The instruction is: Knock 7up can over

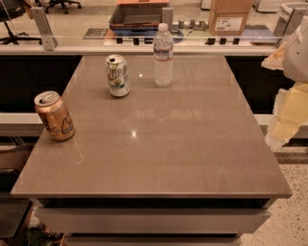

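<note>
- Three containers stand on the grey bench (159, 158) in the camera view, the only view: two drink cans and a bottle.
- The 7up can (117, 75) is upright on the far left part of the bench top, with its silver top and opening facing up and its white and green side toward the camera.
- The clear plastic bottle (163, 55) stands upright just to the right of the 7up can and a little farther back. It is taller than the can, has a white cap, and is near the can but not touching it.
- The orange-gold can (54, 116) sits at the left edge of the bench, nearer the camera than the 7up can and well apart from it. It looks to lean slightly to the left.
- The middle, right and near parts of the bench top show only small glints of light.
- The gripper (287, 115) is at the right edge of the view, beyond the right side of the bench. It shows as pale yellow and white shapes that are partly cut off by the frame.
- The gripper is well apart from the 7up can, with most of the bench width between them, and it touches nothing on the bench.
- Whether the gripper is apart or together I cannot tell.
- Below the near edge of the bench, pale drawer fronts (149, 220) run across its width.
- Behind the bench is a low ledge with a clear panel, and beyond it are a cardboard box (231, 17) and an office chair (10, 14) at the top left.
</note>
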Tool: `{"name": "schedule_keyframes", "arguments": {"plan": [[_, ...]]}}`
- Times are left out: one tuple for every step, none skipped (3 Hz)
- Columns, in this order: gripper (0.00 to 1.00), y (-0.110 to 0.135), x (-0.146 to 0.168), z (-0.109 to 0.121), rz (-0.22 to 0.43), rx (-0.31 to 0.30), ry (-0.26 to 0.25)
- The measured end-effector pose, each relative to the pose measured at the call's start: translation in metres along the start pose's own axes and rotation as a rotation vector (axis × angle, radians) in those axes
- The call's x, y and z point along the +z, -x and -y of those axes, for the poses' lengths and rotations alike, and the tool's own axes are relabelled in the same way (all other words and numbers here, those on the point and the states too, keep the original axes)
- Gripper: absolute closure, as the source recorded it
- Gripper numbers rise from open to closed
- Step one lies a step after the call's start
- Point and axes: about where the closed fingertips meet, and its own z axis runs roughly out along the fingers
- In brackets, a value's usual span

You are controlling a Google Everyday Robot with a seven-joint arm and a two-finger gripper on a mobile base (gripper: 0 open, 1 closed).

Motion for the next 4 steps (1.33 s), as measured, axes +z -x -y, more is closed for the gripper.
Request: {"name": "schedule_keyframes", "arguments": {"plan": [[0.00,0.000,0.000,0.000,0.000,0.000,0.000],[0.00,0.006,-0.004,0.003,0.030,0.010,-0.041],[0.00,0.025,-0.006,0.006,0.095,0.006,-0.096],[0.00,0.047,-0.003,0.010,0.201,0.008,-0.144]]}}
